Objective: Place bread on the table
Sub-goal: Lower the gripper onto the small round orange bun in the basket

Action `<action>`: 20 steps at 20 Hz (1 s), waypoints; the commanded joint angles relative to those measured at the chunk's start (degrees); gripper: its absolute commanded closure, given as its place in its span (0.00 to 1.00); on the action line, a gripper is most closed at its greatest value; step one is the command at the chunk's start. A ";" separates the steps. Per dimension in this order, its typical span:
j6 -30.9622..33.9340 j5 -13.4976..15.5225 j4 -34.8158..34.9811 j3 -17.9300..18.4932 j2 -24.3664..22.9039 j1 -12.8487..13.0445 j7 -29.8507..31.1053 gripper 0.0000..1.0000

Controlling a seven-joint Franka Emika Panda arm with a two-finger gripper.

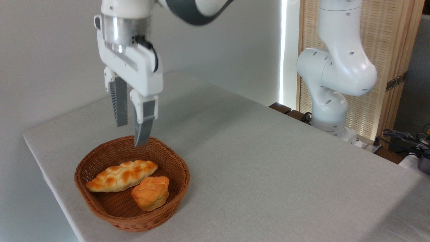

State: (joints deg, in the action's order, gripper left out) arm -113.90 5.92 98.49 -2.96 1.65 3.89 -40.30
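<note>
Overhead, hung with jaws parted and empty as the gripper (131, 134) above the far rim of the wicker basket (100, 206), while lower and toward the camera sat the bread (150, 193), touching the braided loaf (121, 175), not yet on the table (268, 161).

basket (100, 205) at table's (268, 161) left front corner

bread (150, 193) inside, right of and touching loaf (121, 175); gripper (130, 131) above basket's rear rim.
</note>
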 commanded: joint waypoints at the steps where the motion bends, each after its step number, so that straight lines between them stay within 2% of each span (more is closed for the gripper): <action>1: -5.63 -0.03 6.09 -0.64 -0.34 -0.02 -0.12 0.00; 5: -8.79 -1.26 9.79 -0.64 0.72 -0.20 -2.93 0.00; 10: -10.12 -3.54 10.93 -0.56 1.86 -0.29 -12.15 0.00; 15: -10.82 -3.63 11.73 -0.29 2.74 -0.55 -16.03 0.00; 20: -16.79 -3.63 14.27 -0.12 3.36 -0.73 -21.04 0.00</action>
State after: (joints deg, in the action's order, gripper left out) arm -125.84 3.05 110.27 -3.36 4.92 3.28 -57.62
